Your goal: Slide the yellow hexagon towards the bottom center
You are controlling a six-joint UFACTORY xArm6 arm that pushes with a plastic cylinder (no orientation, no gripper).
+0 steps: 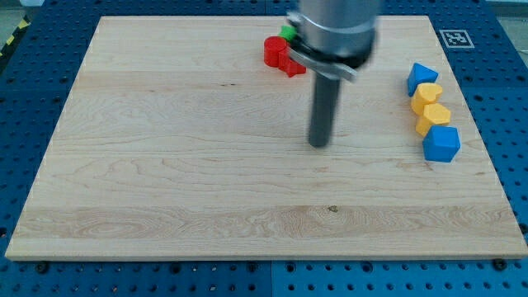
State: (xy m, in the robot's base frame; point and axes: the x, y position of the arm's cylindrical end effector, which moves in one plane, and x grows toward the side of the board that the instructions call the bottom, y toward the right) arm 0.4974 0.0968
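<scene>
1. No jaws on this arm, so neither spread nor pressed together applies: only a straight dark rod, with my tip down on the tabletop a little right of the view's centre.
2. Touching no block; well apart from the column at the view's right and from the cluster at the view's top.
3. Column at the right edge, top to bottom: blue block, yellow block, yellow hexagon, blue cube, each touching or just beside its neighbour.
4. Yellow hexagon to the right of my tip and slightly higher in the view.
5. Red blocks near the top centre, with a green block just behind, partly hidden by the arm's grey housing.
</scene>
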